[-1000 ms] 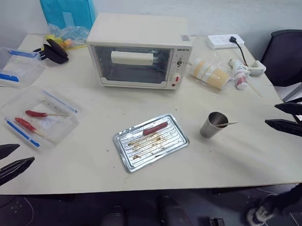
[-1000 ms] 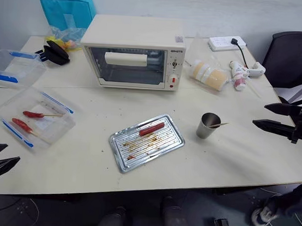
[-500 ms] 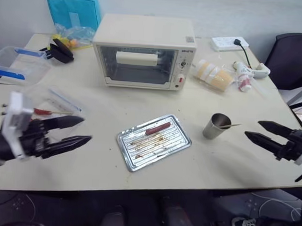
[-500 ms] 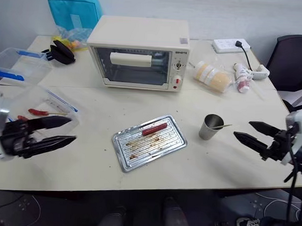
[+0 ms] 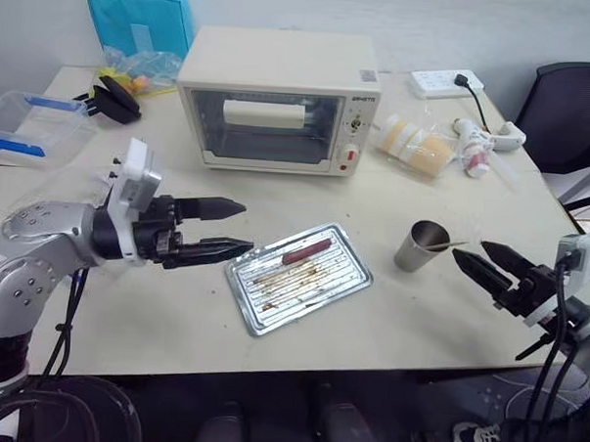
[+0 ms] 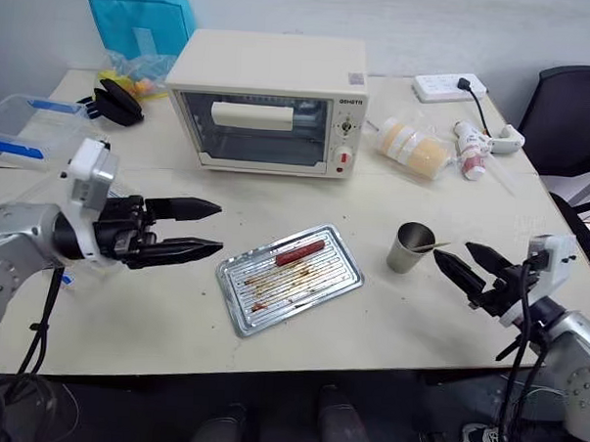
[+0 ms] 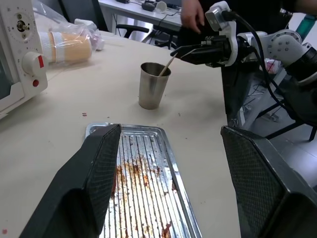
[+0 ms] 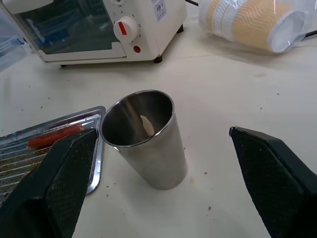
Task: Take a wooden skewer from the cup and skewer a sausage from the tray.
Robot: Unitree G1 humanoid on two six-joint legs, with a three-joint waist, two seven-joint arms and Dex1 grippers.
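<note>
Claws have both swung in toward the tray (image 5: 297, 277), left claw (image 5: 238, 227) and right claw (image 5: 475, 258) spread and empty, the right nearing the cup (image 5: 419, 245) to draw the wooden skewer (image 5: 448, 244).

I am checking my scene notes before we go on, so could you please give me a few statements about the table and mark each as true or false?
1. The wooden skewer stands in the cup. True.
2. The sausage is already on the skewer. False: it lies loose in the tray.
3. The right hand is open and holds nothing. True.
4. The left hand grips the tray's rim. False: it is open beside the tray, apart from it.
5. The cup lies on its side. False: it stands upright on the table.
</note>
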